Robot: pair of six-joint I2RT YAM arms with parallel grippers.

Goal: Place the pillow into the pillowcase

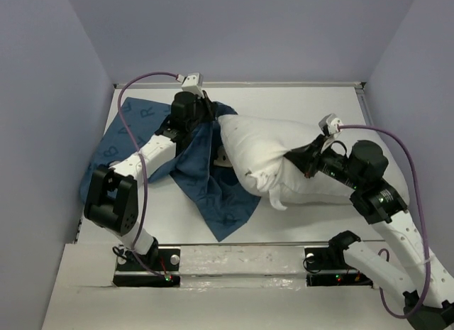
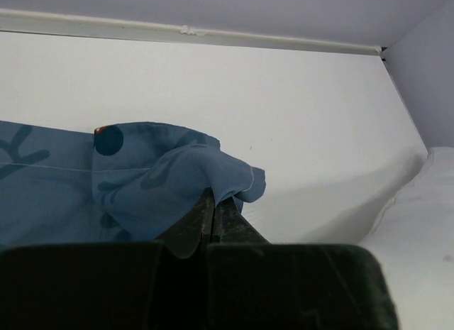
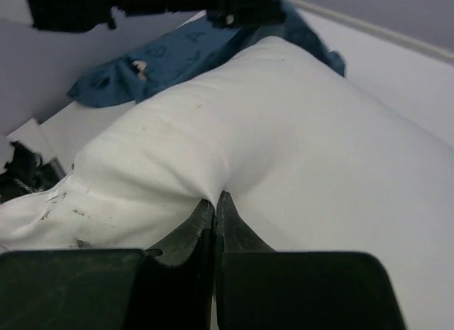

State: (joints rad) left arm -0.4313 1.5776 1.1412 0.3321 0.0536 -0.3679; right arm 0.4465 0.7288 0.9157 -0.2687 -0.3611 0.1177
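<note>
The white pillow (image 1: 277, 149) lies across the middle and right of the table, its left end against the dark blue pillowcase (image 1: 206, 181). The pillowcase spreads over the left side, lifted at its far edge. My left gripper (image 1: 210, 111) is shut on a bunched fold of the pillowcase (image 2: 163, 177) near the back wall, holding it above the table. My right gripper (image 1: 296, 158) is shut on a pinch of pillow fabric (image 3: 234, 124) at the pillow's middle. The pillow's left end also shows in the left wrist view (image 2: 425, 231).
The back wall edge (image 1: 284, 84) runs just behind the left gripper. The left wall (image 1: 71, 131) stands close to the pillowcase's left edge. The arm bases (image 1: 149, 262) sit at the near edge. Bare table (image 1: 298, 223) lies in front of the pillow.
</note>
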